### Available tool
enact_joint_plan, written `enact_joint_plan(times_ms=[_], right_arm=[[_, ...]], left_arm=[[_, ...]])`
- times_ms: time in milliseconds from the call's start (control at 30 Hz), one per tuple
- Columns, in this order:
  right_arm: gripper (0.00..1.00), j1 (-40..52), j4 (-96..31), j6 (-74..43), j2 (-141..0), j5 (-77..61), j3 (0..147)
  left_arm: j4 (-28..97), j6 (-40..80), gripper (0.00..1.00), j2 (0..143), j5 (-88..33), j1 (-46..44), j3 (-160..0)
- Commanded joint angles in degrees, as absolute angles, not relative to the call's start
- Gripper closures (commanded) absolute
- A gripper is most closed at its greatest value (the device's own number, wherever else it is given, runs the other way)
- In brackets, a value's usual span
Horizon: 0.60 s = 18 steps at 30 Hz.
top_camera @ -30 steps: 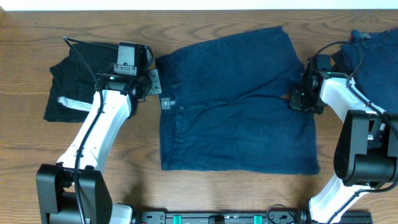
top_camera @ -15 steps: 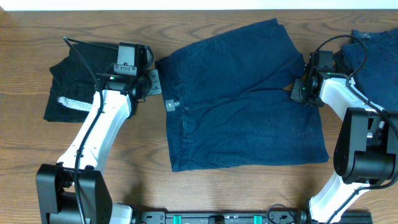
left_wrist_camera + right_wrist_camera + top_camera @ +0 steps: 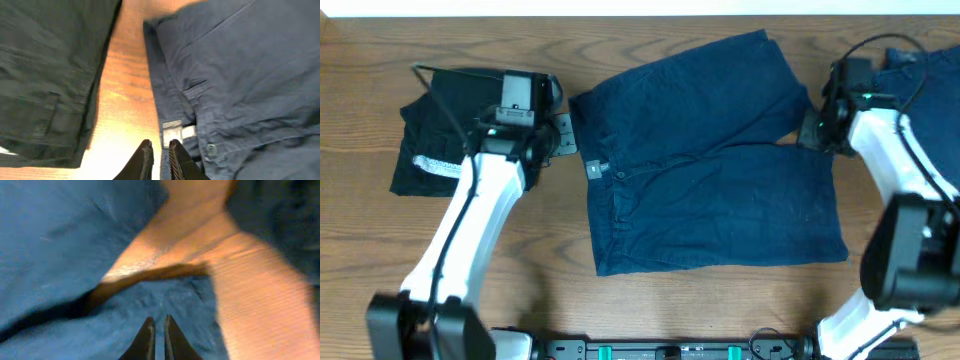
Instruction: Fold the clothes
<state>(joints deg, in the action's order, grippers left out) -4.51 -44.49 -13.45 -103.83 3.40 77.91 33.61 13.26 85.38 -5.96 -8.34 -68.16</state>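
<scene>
Navy blue shorts [image 3: 710, 170] lie spread flat in the middle of the table, waistband to the left. My left gripper [image 3: 563, 135] hovers at the waistband's left edge, fingers together; in the left wrist view [image 3: 159, 147] its tips sit over the edge of the shorts [image 3: 240, 75] near a button and a label. My right gripper [image 3: 808, 130] is at the notch between the two legs on the right, fingers together above the cloth [image 3: 159, 325]. A black garment [image 3: 435, 125] with a whitish band [image 3: 435, 165] lies at the far left.
Another navy garment [image 3: 925, 90] lies at the back right corner, partly under the right arm's cable. The black garment [image 3: 45, 75] lies close beside the left gripper. Bare wooden table [image 3: 720, 310] runs along the front edge.
The shorts were dragged and turned slightly, their lower edge shifting right, then stayed still. The right gripper has since moved up and right off the leg. The left arm shifted slightly left.
</scene>
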Motion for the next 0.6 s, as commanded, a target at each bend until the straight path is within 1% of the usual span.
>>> enact_joint_plan(times_ms=[0,67,267,367,400,467,567], right_arm=[[0.88,-4.97,-47.92,-14.41,-94.91,4.05,80.23],[0.85,-4.97,-52.27,-17.85,-90.52,4.05,80.20],[0.81,-4.84,-63.77,-24.12,-79.99,4.05,80.14],[0.78,-4.84,-67.31,-24.51,-77.69,4.01,79.72],[0.76,-4.82,-68.18,-25.17,-77.41,3.97,79.37],[0.69,-4.82,-69.73,-26.35,-77.47,2.92,78.04],[0.70,-4.82,-70.02,-26.37,-77.54,0.58,73.38]], left_arm=[[34.59,13.58,0.85,80.09,-5.32,-8.05,-68.49],[35.51,15.40,0.85,78.50,-5.34,-8.12,-68.49],[40.27,17.91,0.85,77.60,-5.50,-9.52,-68.49],[42.04,17.91,0.83,78.37,-5.50,-10.31,-68.47],[42.22,17.91,0.79,78.72,-5.50,-10.39,-68.47],[42.09,17.91,0.79,79.29,-5.48,-10.37,-68.47],[41.30,17.91,0.78,80.18,-5.48,-10.37,-68.47]])
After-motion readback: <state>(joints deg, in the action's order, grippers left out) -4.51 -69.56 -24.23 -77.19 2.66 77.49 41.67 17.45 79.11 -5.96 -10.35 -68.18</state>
